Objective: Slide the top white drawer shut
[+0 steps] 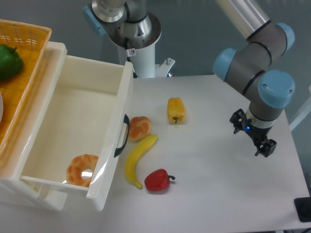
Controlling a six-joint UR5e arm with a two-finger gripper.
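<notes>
Right now the top white drawer (73,131) stands pulled far out of its cabinet at the left of the white surface (218,194), open side up, with its curved black handle (122,136) on the front wall facing the middle of the surface. Inside the drawer, in the corner nearest the front wall, lies a glazed doughnut (82,170). Just beside the handle sits a round bread roll (139,128), touching or nearly touching it. A yellow banana (137,160) lies just past the roll, curving away from the drawer front, and a red bell pepper (158,180) sits by the banana's lower tip. A yellow bell pepper (176,110) lies farther out from the drawer than the roll, apart from it. Behind the drawer, on the cabinet top, an orange wicker basket (24,63) holds a green bell pepper (9,62). The pincer (252,137) hangs over the surface well apart from the drawer, on the far side of all the food, fingers apart and holding nothing.
</notes>
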